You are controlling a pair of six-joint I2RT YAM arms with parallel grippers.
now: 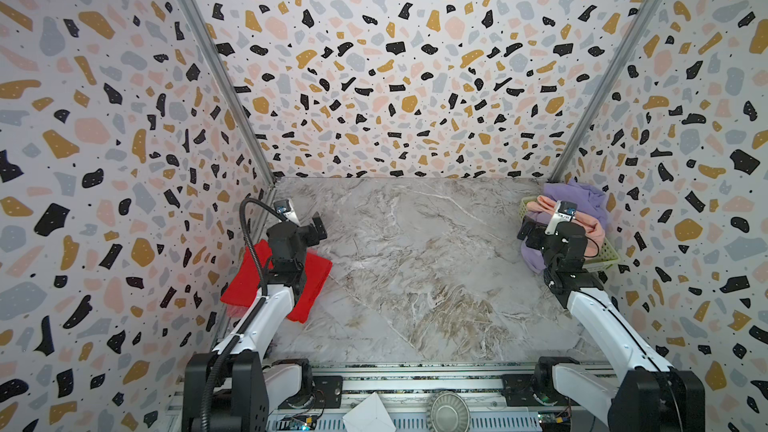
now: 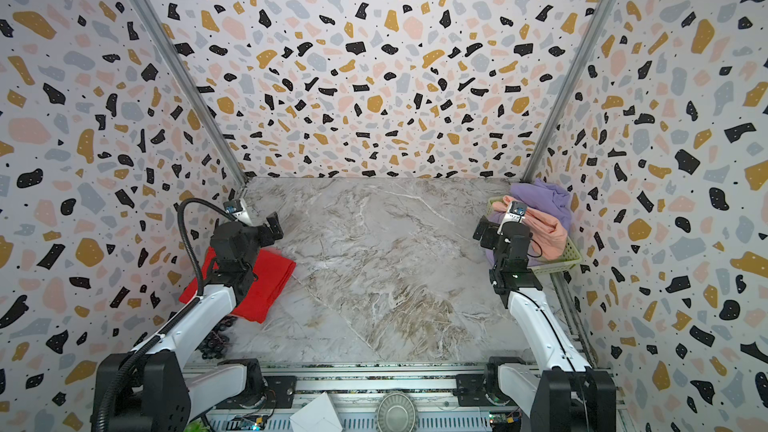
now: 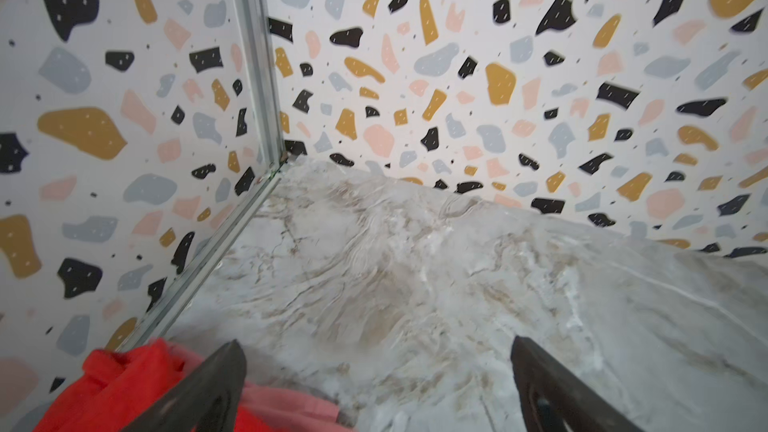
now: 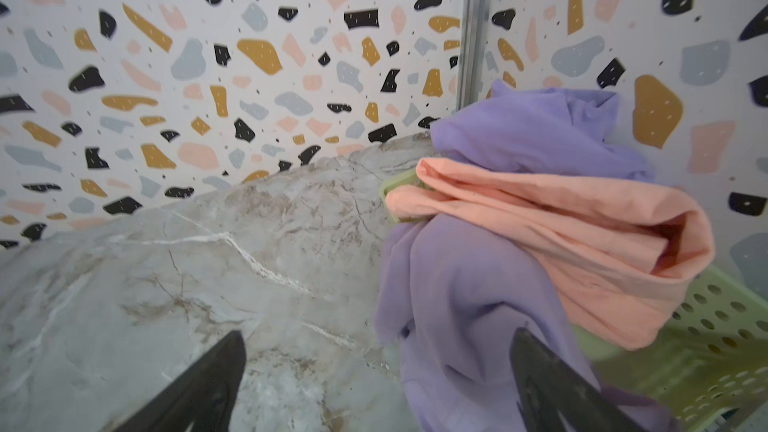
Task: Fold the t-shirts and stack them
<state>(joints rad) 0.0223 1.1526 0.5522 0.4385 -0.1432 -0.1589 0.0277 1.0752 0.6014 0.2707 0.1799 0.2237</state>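
We spot grapes (image 2: 214, 340) in a top view alone, pink t-shirt (image 3: 291, 405) plainest from left wrist, left gripper (image 3: 376, 340) and right gripper (image 4: 378, 331) jaws spread

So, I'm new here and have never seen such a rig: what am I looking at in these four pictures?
Two white robot arms work at a marble table. Two pictures look down from overhead, nearly alike; the other two come from a camera on each wrist, showing its dark fingers. The left gripper is beside a folded red t-shirt, with a pink t-shirt showing at its edge. The right gripper faces a green basket heaped with a lavender t-shirt and a peach t-shirt. Dark grapes lie at the table's left edge. Both grippers are open, holding nothing.
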